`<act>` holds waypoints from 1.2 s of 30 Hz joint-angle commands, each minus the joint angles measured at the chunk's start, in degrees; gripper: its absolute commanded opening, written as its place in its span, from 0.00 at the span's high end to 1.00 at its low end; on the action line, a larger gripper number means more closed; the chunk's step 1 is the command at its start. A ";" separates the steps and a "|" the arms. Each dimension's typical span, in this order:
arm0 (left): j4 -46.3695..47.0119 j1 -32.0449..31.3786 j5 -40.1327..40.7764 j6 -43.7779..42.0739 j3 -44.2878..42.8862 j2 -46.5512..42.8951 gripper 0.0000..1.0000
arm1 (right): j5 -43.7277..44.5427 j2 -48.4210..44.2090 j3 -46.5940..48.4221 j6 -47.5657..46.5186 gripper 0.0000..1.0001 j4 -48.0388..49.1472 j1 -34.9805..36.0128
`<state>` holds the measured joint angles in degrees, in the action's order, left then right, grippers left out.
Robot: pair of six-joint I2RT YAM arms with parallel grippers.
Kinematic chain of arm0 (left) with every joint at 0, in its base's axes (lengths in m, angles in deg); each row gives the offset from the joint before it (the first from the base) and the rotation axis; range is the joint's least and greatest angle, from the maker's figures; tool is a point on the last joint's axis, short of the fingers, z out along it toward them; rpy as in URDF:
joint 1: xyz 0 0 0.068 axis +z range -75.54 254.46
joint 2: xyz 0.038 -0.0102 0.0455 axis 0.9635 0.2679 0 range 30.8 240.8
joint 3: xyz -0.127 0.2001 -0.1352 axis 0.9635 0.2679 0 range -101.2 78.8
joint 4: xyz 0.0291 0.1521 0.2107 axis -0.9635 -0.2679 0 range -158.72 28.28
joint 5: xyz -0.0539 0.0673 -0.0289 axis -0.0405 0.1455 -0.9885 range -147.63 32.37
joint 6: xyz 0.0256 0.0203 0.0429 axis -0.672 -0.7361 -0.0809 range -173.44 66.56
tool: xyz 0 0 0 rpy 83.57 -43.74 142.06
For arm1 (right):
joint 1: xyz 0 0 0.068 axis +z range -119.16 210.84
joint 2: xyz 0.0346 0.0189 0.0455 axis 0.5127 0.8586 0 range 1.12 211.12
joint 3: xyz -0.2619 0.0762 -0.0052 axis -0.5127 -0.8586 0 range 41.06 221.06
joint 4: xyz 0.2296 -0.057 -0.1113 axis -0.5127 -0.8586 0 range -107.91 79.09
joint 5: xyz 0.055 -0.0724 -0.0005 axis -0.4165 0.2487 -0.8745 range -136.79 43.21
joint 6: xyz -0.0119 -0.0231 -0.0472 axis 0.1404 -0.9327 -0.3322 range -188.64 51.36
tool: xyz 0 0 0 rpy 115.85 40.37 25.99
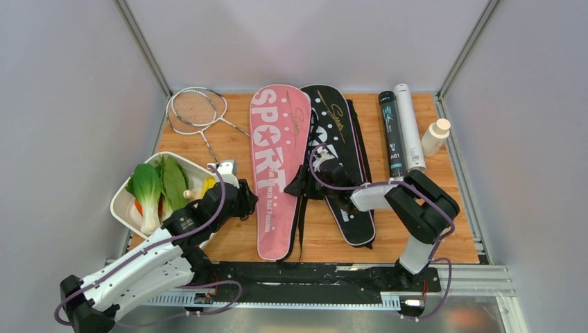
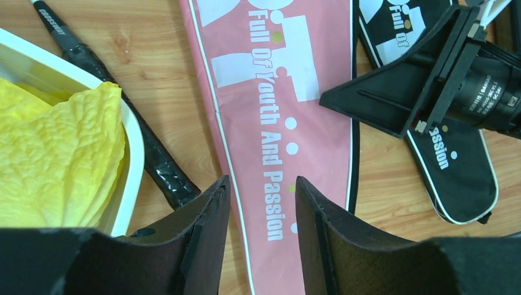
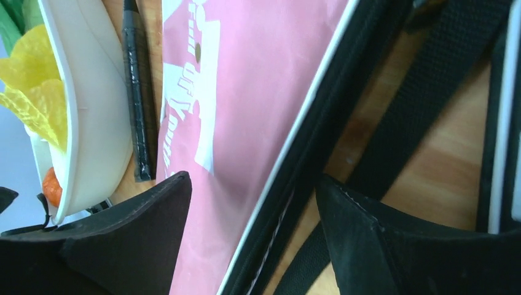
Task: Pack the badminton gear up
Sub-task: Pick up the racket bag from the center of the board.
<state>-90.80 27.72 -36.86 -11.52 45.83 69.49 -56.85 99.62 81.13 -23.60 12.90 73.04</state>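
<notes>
1. Badminton gear (image 1: 343, 139) lies spread over the table (image 1: 461, 236), none of it packed. The thin-framed rackets (image 1: 197, 109) overlap at the far left corner. The pink bag (image 1: 277, 166) and the black bag (image 1: 347, 201) lie side by side in the middle, and the black tube (image 1: 392, 132) and white tube (image 1: 409, 125) lie touching near the far right corner. No shuttlecock shows.
2. The left gripper (image 2: 261, 209) hovers over the pink bag's narrow near end, fingers part-spread and holding nothing.
3. The right gripper (image 3: 252, 227) hangs above that bag's black-trimmed right edge, jaws wide and empty.
4. The step looks like taking hold of the pink bag to open it. The right fingers should pinch only the trimmed edge, not the black strap (image 3: 424, 117) beside it. The left should pin the fabric flat so the bag does not slide.
5. The pink bag is flat and limp, with white "SPORT" lettering. One racket handle (image 2: 123, 117) lies close against the vegetable tray (image 1: 118, 201).
</notes>
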 commanded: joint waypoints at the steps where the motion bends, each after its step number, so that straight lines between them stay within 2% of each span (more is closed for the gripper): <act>1: -0.46 -0.09 1.68 -2.20 -2.35 -0.46 0.50 | -7.89 5.29 2.10 0.06 0.21 10.21 -1.85; 3: -0.85 -0.06 2.14 -2.67 -2.77 -0.48 0.49 | -9.38 6.60 1.77 0.36 0.25 12.92 -2.29; 5: -1.21 -0.10 2.55 -2.97 -3.07 -0.54 0.49 | -11.18 7.32 0.35 1.00 0.34 16.26 -2.87; 7: -1.35 -0.08 2.67 -3.07 -3.14 -0.78 0.49 | -12.56 7.58 -0.72 1.38 0.49 19.72 -3.52; 11: -1.06 -0.07 2.80 -3.05 -3.53 -1.14 0.49 | -14.04 5.52 -0.78 0.54 0.87 19.26 -4.62; 13: -0.58 -0.05 3.34 -3.43 -3.81 -1.05 0.49 | -13.73 2.79 0.37 -0.39 1.00 15.94 -4.90; 17: -0.18 -0.02 5.55 -5.10 -6.82 1.53 0.48 | -14.21 -5.00 6.36 -4.79 1.00 3.37 -4.57; 22: -2.27 0.17 11.24 -5.44 -15.57 8.15 0.48 | -8.17 -12.59 22.82 -16.98 1.00 -25.66 -4.29; 24: -2.25 0.57 11.86 -6.23 -19.29 10.65 0.47 | -4.47 -14.49 27.41 -23.39 1.00 -33.22 -4.27; 27: -3.92 2.71 11.27 -6.38 -26.42 14.20 0.46 | 0.73 -15.45 34.73 -32.43 1.00 -42.37 -4.31; 30: -5.29 6.76 7.20 -5.93 -32.56 17.82 0.45 | 6.71 -14.70 42.80 -38.90 1.00 -52.08 -4.49; 36: -6.18 11.96 9.59 -5.60 -43.51 22.05 0.46 | 12.07 -16.47 49.14 -52.95 1.00 -58.02 -4.22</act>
<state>-95.63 36.86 -28.44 -16.51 9.02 89.97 -51.37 87.18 125.04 -60.85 -42.79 68.66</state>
